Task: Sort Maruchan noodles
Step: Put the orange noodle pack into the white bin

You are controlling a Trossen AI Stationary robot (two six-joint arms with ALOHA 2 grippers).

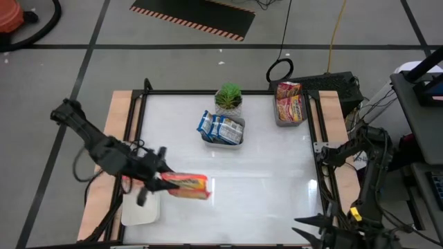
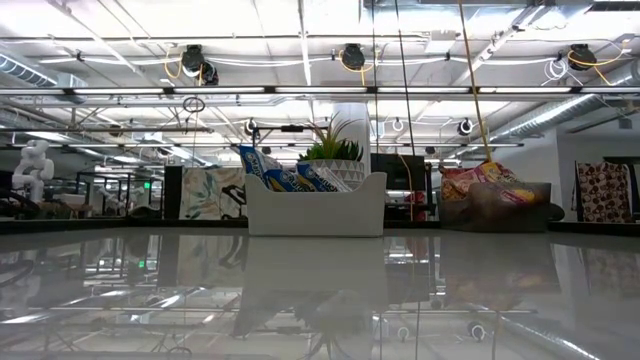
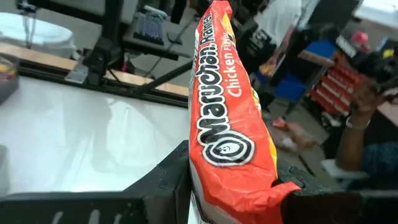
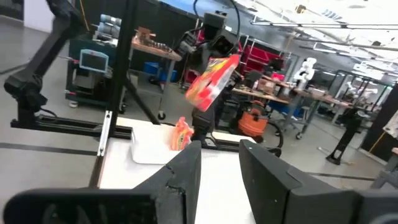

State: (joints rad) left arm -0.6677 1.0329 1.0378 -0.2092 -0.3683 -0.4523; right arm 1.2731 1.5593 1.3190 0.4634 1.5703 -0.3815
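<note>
Currently the left tool [image 1: 160,176] is gripping an orange Maruchan packet [image 1: 187,185] above the surface [image 1: 263,173], white tray [image 1: 140,207] just beside; right tool [image 4: 217,168] is idling slightly parted.

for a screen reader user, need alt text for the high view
Seen from above, the left pincer holds an orange noodle packet over the table's near left. A white tray of blue packets and a grey tray of pink-red ones sit farther back.
</note>
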